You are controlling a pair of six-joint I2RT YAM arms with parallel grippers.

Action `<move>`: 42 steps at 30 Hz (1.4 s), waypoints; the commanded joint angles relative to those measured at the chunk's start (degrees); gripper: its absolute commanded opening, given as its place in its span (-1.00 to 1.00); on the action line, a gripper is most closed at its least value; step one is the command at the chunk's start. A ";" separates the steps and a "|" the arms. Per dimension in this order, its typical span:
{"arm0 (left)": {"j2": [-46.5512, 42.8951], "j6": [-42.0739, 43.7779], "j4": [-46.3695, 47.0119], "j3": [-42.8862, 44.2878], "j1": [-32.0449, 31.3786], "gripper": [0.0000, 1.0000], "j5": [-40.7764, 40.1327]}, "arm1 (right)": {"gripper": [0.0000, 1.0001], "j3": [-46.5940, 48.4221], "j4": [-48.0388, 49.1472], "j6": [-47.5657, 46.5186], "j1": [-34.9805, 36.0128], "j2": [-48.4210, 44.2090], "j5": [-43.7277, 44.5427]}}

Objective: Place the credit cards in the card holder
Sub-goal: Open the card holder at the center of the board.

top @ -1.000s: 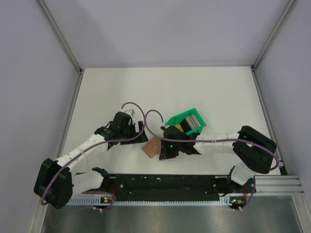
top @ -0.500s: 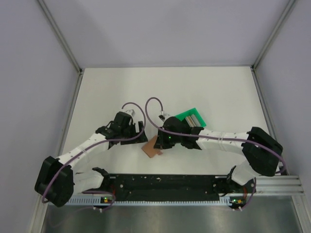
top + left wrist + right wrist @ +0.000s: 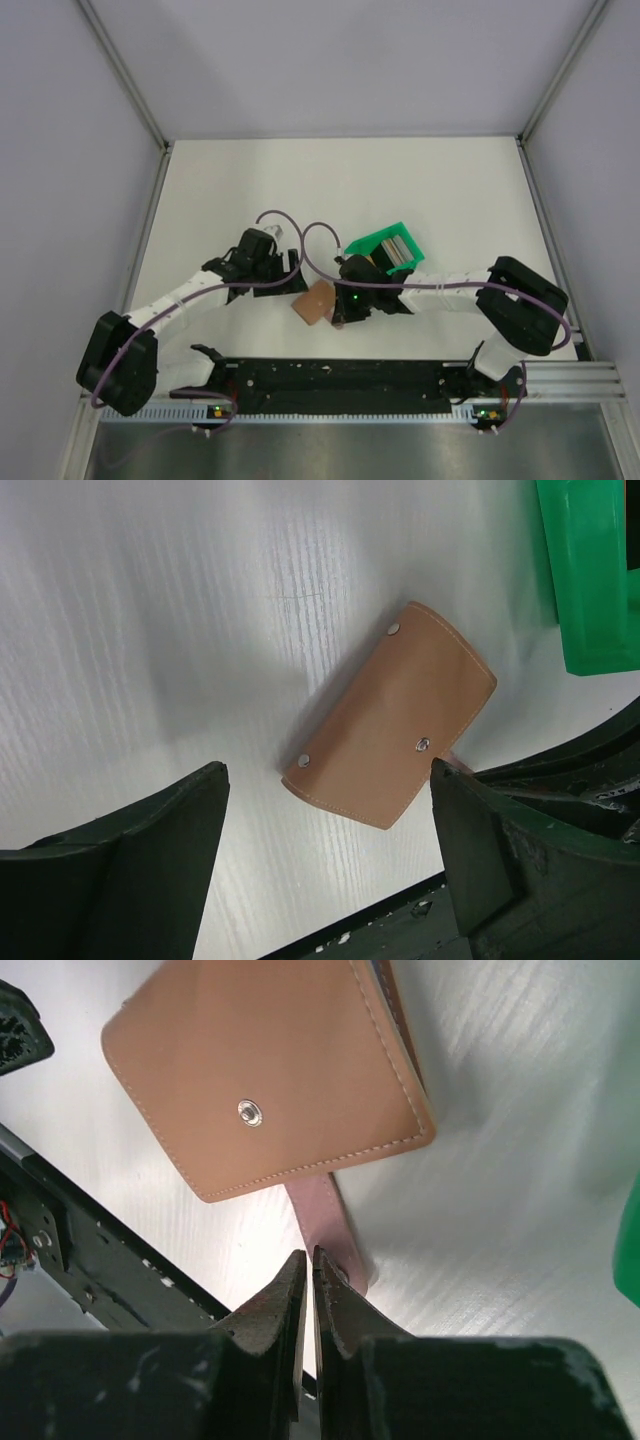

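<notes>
The tan card holder (image 3: 316,302) lies folded shut on the white table between my two grippers. In the left wrist view it (image 3: 390,730) shows three metal snaps. In the right wrist view it (image 3: 270,1070) has one snap and a pink strap (image 3: 325,1220) sticking out from under it. My left gripper (image 3: 325,880) is open and empty, just left of the holder. My right gripper (image 3: 308,1272) is shut, with its tips at the end of the strap; nothing shows between them. The credit cards (image 3: 395,250) stand in a green tray (image 3: 368,243); grey and gold ones show.
The green tray stands just behind my right wrist and shows at the upper right of the left wrist view (image 3: 590,580). The black base rail (image 3: 340,378) runs along the near table edge, close to the holder. Grey walls enclose the table.
My right gripper has moved only a little and is still beside the holder's right side. The holder has not moved. My left arm has barely moved.
</notes>
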 commanded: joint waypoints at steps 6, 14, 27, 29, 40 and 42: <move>6.14 1.04 7.43 -0.17 0.17 0.66 5.49 | -0.88 -1.49 0.76 1.09 -0.61 1.83 1.17; 7.57 -0.62 10.42 -3.86 0.08 0.40 9.27 | -0.89 -3.07 0.14 1.79 -2.19 1.75 3.19; -0.44 -10.82 14.02 -11.94 -3.87 0.29 9.45 | -0.87 -4.57 -2.41 -2.51 -6.06 -1.68 4.86; -1.23 -13.01 14.55 -12.82 -4.75 0.29 9.36 | -0.86 -4.57 -3.72 -2.95 -6.58 -2.55 5.91; -6.41 -11.71 6.58 -9.42 -7.22 0.38 2.87 | -0.53 -1.50 -6.45 -5.33 -7.64 -9.84 2.06; -7.03 -9.95 4.02 -7.21 -7.13 0.49 1.02 | -0.44 -0.88 -5.67 -3.93 -7.64 -11.16 0.74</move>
